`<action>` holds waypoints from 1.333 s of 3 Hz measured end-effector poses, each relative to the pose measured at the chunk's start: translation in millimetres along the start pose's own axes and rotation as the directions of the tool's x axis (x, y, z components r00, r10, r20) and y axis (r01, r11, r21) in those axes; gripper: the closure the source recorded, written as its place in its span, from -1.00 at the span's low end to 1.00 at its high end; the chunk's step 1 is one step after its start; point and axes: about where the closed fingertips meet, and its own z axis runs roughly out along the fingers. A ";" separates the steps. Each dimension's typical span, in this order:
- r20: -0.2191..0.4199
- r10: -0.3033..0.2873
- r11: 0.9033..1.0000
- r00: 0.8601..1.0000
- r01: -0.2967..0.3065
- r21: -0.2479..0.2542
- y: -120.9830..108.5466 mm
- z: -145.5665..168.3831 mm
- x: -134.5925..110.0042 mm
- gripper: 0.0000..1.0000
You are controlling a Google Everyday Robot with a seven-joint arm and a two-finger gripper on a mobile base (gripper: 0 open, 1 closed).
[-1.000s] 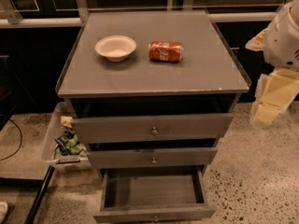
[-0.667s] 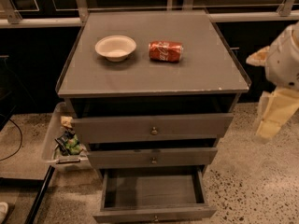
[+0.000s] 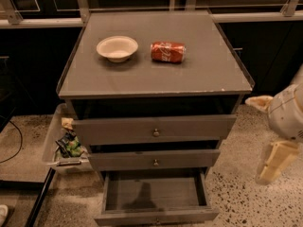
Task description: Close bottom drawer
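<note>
The bottom drawer is the lowest of three in a grey cabinet. It is pulled far out, its inside is bare, and its slim front panel sits at the lower edge of the view. The knob is barely visible there. My gripper hangs from the white arm at the far right. It is right of the cabinet, level with the middle and bottom drawers, and apart from the bottom drawer. It holds nothing that I can see.
The top drawer and middle drawer stand slightly out, each with a brass knob. A white bowl and a red soda can lying on its side are on the cabinet top. A bin of trash stands left of the cabinet on the speckled floor.
My arm and gripper have moved down along the right side of the cabinet, from top-drawer level to beside the lower drawers. The drawers have not moved.
</note>
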 end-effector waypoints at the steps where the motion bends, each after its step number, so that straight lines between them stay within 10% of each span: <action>1: 0.062 0.009 0.999 0.998 -0.006 -0.041 22.8 42.2 23.0 -0.64; 4: 0.091 0.025 0.996 0.995 -0.018 -0.085 42.7 72.7 38.7 0.76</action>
